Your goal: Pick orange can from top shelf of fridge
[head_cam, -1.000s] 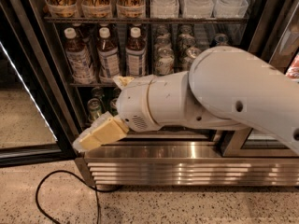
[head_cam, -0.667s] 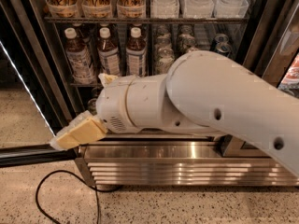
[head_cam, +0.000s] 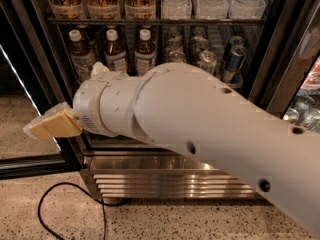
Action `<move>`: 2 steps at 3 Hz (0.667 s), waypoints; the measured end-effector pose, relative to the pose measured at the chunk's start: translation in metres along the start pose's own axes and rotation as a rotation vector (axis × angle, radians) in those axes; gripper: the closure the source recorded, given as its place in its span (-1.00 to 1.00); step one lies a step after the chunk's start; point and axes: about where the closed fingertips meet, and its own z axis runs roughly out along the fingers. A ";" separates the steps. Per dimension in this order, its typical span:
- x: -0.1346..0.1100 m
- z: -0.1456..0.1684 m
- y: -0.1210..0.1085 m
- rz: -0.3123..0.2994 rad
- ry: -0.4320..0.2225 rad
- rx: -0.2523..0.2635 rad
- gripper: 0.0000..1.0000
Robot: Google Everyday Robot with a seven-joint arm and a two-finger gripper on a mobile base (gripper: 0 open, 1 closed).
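The fridge [head_cam: 280,69] fills the view, with a black frame and a steel louvred base [head_cam: 165,179]. Its highest visible wire rack, the top shelf [head_cam: 210,21], carries tubs of brown sticks and stacks of clear cups. No orange can shows in this view. My gripper [head_cam: 47,125], tan at the tip, hangs at the far left, at mid-height, in front of the fridge's left frame and well below the top shelf. My thick white arm [head_cam: 200,119] crosses the middle and hides most of the lower racks.
Brown-liquid bottles with white caps [head_cam: 115,51] and silver and blue cans [head_cam: 232,59] stand on the second rack. A black cable [head_cam: 60,204] loops over the speckled floor. A lit door edge [head_cam: 25,89] runs at the left. More cans [head_cam: 305,115] show at the right.
My arm has swung left and nearer to the camera. The gripper has moved left, from in front of the lower rack to in front of the fridge's left frame.
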 end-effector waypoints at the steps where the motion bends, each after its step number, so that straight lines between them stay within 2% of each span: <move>1: -0.009 0.007 -0.020 0.080 -0.044 0.077 -1.00; 2: -0.031 0.024 -0.029 0.134 -0.116 0.037 -1.00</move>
